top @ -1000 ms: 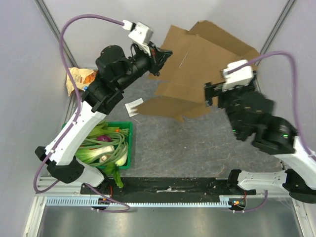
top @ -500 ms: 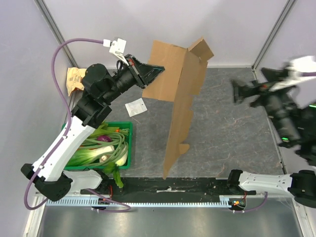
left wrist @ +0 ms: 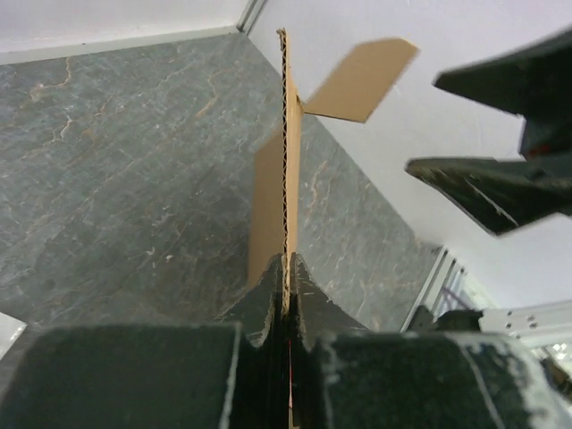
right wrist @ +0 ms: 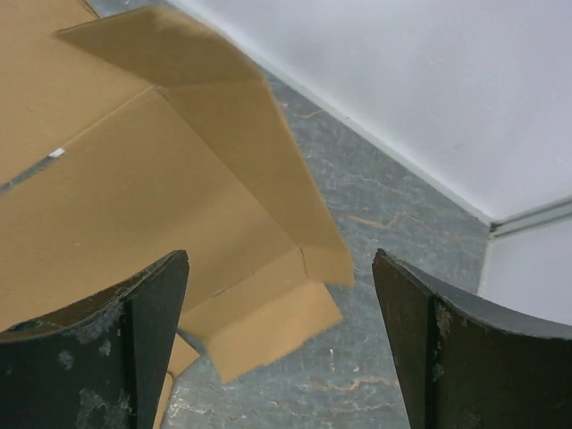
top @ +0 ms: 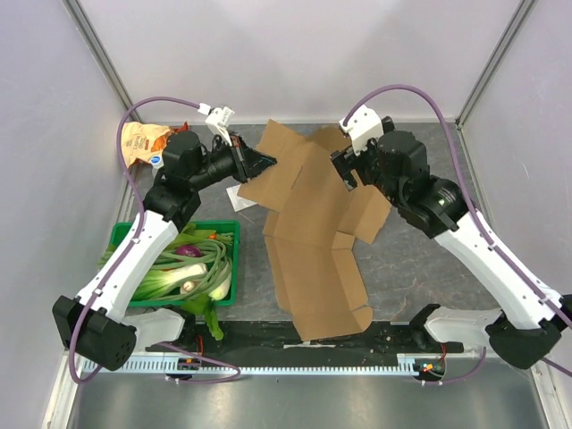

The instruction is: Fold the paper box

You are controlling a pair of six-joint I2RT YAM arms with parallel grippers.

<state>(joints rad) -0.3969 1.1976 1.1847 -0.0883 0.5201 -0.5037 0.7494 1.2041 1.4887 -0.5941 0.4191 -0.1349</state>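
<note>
top view: the paper box (top: 308, 234) is an open blank, not a box yet. its near end lies on the counter (top: 420, 268) close to my bases, and its far end is lifted off it. my left end effector (top: 257, 162) is clamped on the far left flap. my right end effector (top: 345, 170) sits at the far right flap with jaws spread, and i can confirm no grip. one side flap droops at the right. judgement: no wall stands and no tab is in a slot, so nearly all the folding is left.

left wrist view: this shows what the top cannot. the corrugated edge is pinched straight between my fingers (left wrist: 268, 286), the panel runs edge-on away from me, and a flap bends off to the right. the right end effector's dark jaws show apart, clear of the board.

right wrist view: only here is the gap plain. both fingers are wide, with the board under and beyond them, not between. crease lines and a small end tab are visible.
</note>
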